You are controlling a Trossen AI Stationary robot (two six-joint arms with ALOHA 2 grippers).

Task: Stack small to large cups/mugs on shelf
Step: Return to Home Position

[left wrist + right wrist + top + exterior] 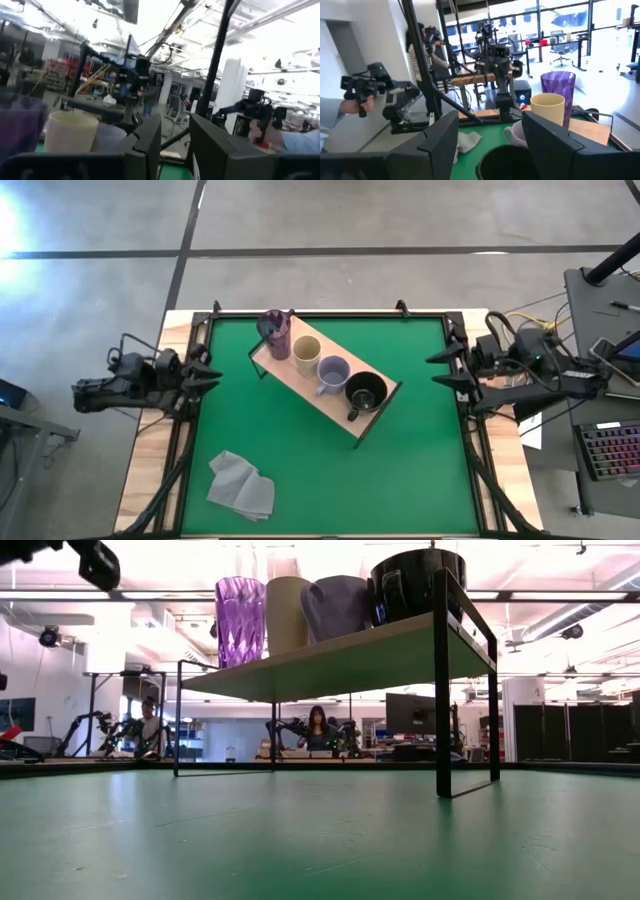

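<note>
The light-wood shelf [300, 380] stands slantwise on its black frame in the middle of the green mat. Four vessels stand on it in a row: the dark purple tumbler [275, 332], the cream cup [306, 355], the lavender mug [332, 374] and the black mug [366, 393]. The low view shows the same row: the tumbler [240, 620], the cream cup [287, 612], the lavender mug [335, 608] and the black mug [415, 585]. My left gripper [212, 370] is open and empty at the mat's left edge. My right gripper [432, 370] is open and empty at the mat's right edge. Both point toward the shelf.
A folded grey cloth [240, 485] lies on the mat near the front left. It also shows in the right wrist view [467, 141]. A keyboard [610, 450] and cables lie on a desk beyond the table's right edge. People show in the room behind.
</note>
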